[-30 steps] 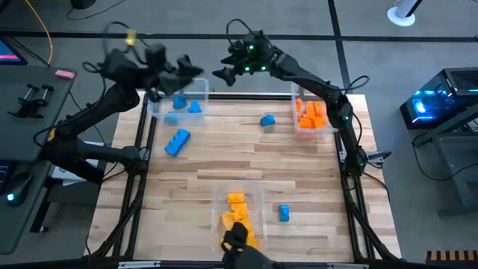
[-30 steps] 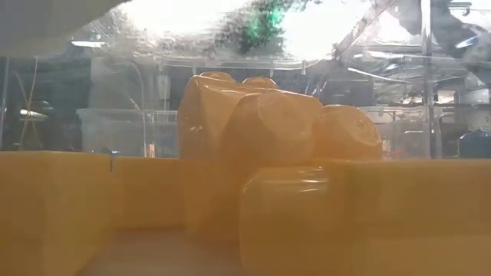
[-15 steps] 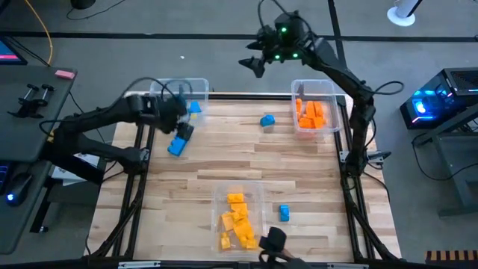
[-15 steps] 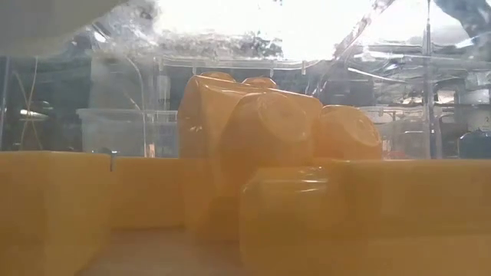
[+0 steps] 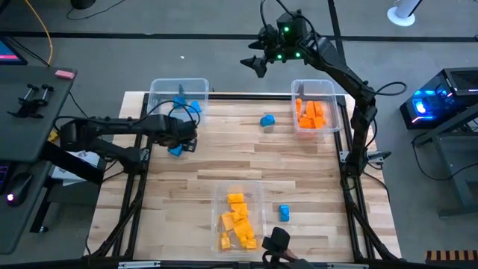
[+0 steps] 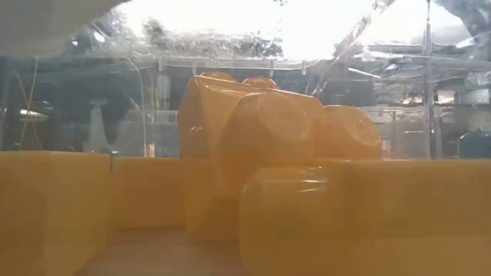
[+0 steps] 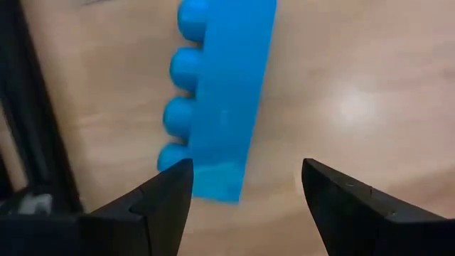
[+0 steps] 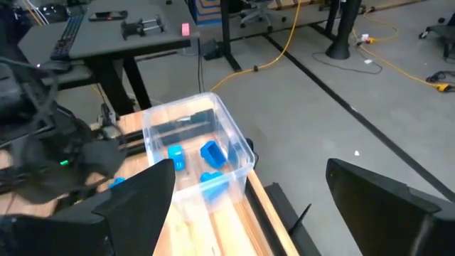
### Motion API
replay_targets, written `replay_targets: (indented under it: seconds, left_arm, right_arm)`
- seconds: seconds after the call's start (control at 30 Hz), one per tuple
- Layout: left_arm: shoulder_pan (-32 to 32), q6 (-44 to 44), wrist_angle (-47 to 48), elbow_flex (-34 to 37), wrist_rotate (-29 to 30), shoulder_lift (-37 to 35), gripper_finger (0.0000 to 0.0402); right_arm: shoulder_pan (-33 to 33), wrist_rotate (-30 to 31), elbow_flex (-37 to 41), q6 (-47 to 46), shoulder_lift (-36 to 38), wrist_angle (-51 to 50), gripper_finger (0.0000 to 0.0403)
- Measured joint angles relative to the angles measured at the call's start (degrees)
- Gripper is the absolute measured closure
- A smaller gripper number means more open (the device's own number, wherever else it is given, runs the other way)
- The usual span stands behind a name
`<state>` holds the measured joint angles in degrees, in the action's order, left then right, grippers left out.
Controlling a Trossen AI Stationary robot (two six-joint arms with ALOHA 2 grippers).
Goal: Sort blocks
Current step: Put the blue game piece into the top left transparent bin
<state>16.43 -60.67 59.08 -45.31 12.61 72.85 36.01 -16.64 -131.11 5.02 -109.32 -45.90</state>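
Observation:
A long blue block (image 7: pixel 226 92), a row of four studs, lies on its side on the wood table near the left edge, partly hidden under my left gripper in the high view (image 5: pixel 175 151). My left gripper (image 7: pixel 247 167) points down over it, open, a finger on either side of the block's end, touching nothing. My right gripper (image 5: pixel 254 63) hangs open and high beyond the table's far edge (image 8: pixel 250 167). Loose blue blocks lie at the far middle (image 5: pixel 267 119) and near right (image 5: pixel 284 213). The low view shows yellow-orange blocks (image 6: pixel 268 153) up close.
Three clear bins stand on the table: one with blue blocks at the far left (image 5: pixel 196 84), one with orange blocks at the far right (image 5: pixel 330 88), one with yellow-orange blocks at the near middle (image 5: pixel 258 190). Bare wood lies between them.
My left gripper has come down from above the blue bin toward the table's near side and tipped over, so it now points down at the long blue block. My right gripper has risen and gone toward the right, then kept still. The blocks have not moved.

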Motion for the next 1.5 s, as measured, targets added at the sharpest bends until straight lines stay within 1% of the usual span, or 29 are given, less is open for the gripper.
replay_targets:
  seconds: [0.17,0.23,0.4,0.73,0.9,1.03,1.13,1.27,1.37,1.5]
  left_arm:
    - [4.34,1.03,-2.02,2.42,0.66,2.08,0.0151]
    - [5.31,3.34,-2.39,2.42,0.67,3.00,0.0151]
    - [6.41,8.40,-3.93,2.42,-1.97,6.13,0.0151]
    - [6.84,8.91,-5.32,2.16,-1.06,14.76,0.0151]
    - [6.81,9.41,-5.33,2.16,-0.54,16.18,0.0151]
    - [5.63,10.49,-5.75,2.22,1.87,16.25,0.0153]
    - [4.42,10.81,-5.76,2.24,2.86,16.28,0.0172]
    - [3.24,10.17,-5.89,2.39,2.92,15.12,0.0225]
    - [2.72,9.99,-6.46,2.39,1.35,12.77,0.0265]
    - [2.66,10.32,-5.32,1.02,0.37,7.64,0.0298]
  right_arm:
    - [0.00,-0.01,0.00,0.00,0.00,-2.68,0.0041]
    - [-0.01,0.00,0.00,0.00,0.00,-3.52,0.0041]
    - [-0.02,-0.02,0.00,-0.02,0.00,-3.88,0.0041]
    - [-0.02,-0.02,0.00,-0.02,0.00,-4.10,0.0041]
    - [-0.04,-0.02,0.00,-0.03,0.00,-4.10,0.0041]
    - [-0.04,-0.02,0.00,-0.04,0.00,-4.15,0.0041]
    - [-0.04,-0.02,0.00,-0.02,0.00,-4.30,0.0041]
    - [-0.04,-0.02,0.00,0.06,0.00,-4.49,0.0041]
    - [-0.04,-0.02,0.00,0.23,0.00,-4.49,0.0041]
    - [-0.04,-0.02,0.00,0.42,0.00,-4.47,0.0041]
